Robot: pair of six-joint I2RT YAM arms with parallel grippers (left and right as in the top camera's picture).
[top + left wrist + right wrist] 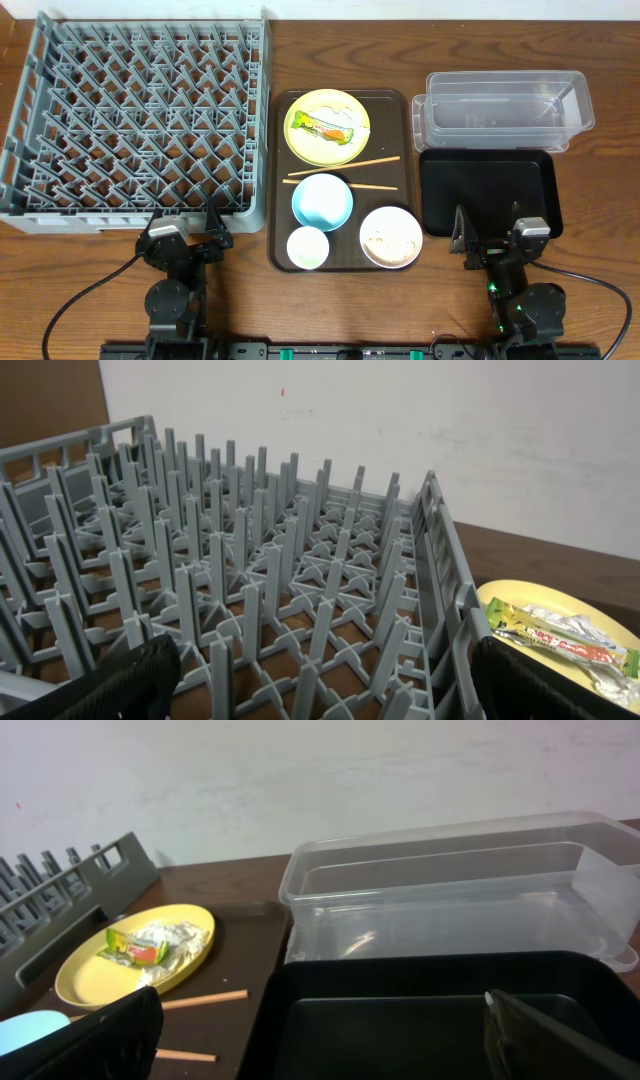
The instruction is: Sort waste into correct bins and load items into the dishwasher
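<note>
**Wooden surface, dishes all on the tray**

Wooden surface (600, 40) has a grey dish rack (140, 110) on its left side. Snack wrapper (322, 127) lies on the yellow-green plate (330, 104) on the brown serving tray (385, 115), next to a light blue bowl (322, 201), small white cup (308, 247) and a white bowl (391, 213) with whitish scraps (391, 241) inside. Clear tub (505, 108) and black tray (487, 190) sit right of that. Left fingers (125, 682) and right fingers (100, 1040) are spread wide, gripping nothing.

Upright pegs (150, 100) crowd the dish rack (262, 120); chopsticks (370, 161) cross the brown tray (390, 130) between plate (340, 105) and blue bowl (322, 200); the clear tub (505, 105) stands open-topped.
</note>
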